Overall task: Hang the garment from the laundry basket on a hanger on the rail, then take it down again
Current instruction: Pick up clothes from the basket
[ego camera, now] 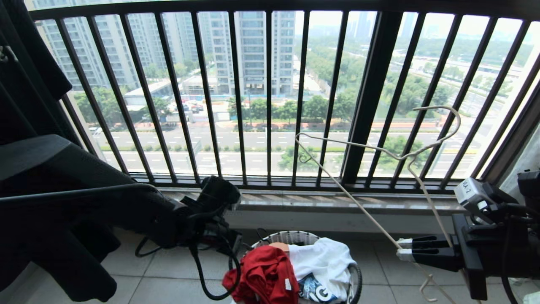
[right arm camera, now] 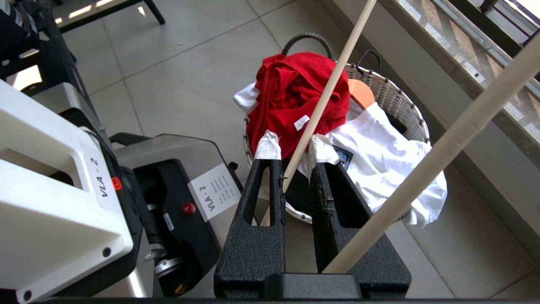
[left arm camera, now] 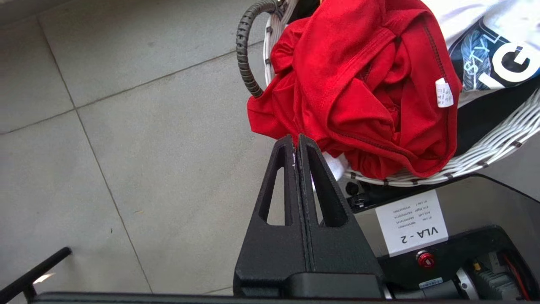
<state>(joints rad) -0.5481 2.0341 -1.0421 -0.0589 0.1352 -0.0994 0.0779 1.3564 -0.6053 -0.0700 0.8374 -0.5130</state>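
Note:
The red garment (ego camera: 263,274) lies crumpled on top of the round woven laundry basket (ego camera: 291,236), spilling over its near rim. My left gripper (left arm camera: 296,138) is shut and empty. Its tips are at the hanging edge of the garment (left arm camera: 358,84), just outside the laundry basket's rim (left arm camera: 485,152). My right gripper (ego camera: 403,249) is to the right of the basket, shut on the thin white wire hanger (ego camera: 407,157), which it holds tilted up in the air. The hanger's wire (right arm camera: 325,97) passes between that gripper's (right arm camera: 295,145) taped fingertips. The rail is out of view.
A white graphic-print shirt (ego camera: 325,257) fills the basket's right side. The dark barred window railing (ego camera: 270,97) and a stone ledge (ego camera: 337,202) stand just behind it. Black clothing (ego camera: 25,63) hangs at the far left. My own base (left arm camera: 422,253) is close to the basket on the tiled floor.

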